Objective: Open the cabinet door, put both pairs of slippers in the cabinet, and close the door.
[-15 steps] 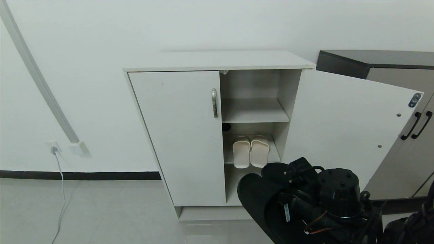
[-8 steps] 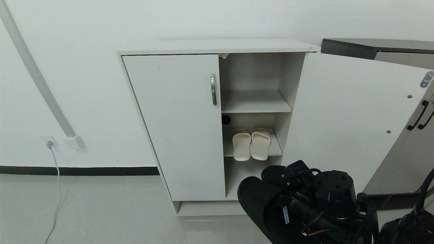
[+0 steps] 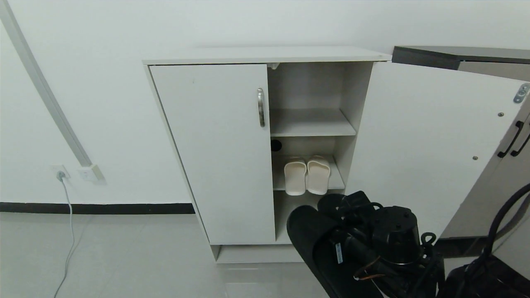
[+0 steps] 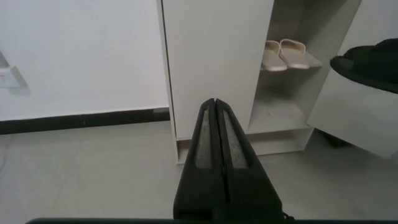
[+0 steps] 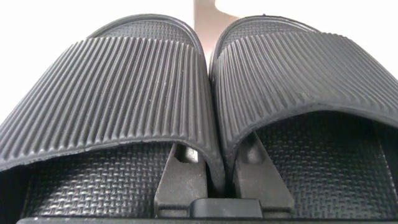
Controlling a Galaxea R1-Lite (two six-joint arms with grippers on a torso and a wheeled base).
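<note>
Black slippers: pair held side by side off the floor, in front of the cabinet's open right half, level with the bottom compartment. I cannot tell whether the toes have crossed the opening. The ribbed straps fill most of the right wrist view.

Right claw: clamped on the black slippers. Its fingers pinch the two adjoining inner edges together under the straps.

White slippers: pair side by side on the middle shelf, right half of the cabinet. The upper shelf is bare.

White cabinet: right door swung wide open, left door shut, with a metal handle at its inner edge.

Left claw: fingers pressed together, holding nothing. It is held well above the floor, pointed about level toward the cabinet.

Surroundings: grey cabinet with black handles behind the open door; wall outlet with a plugged-in cable on the left wall.
</note>
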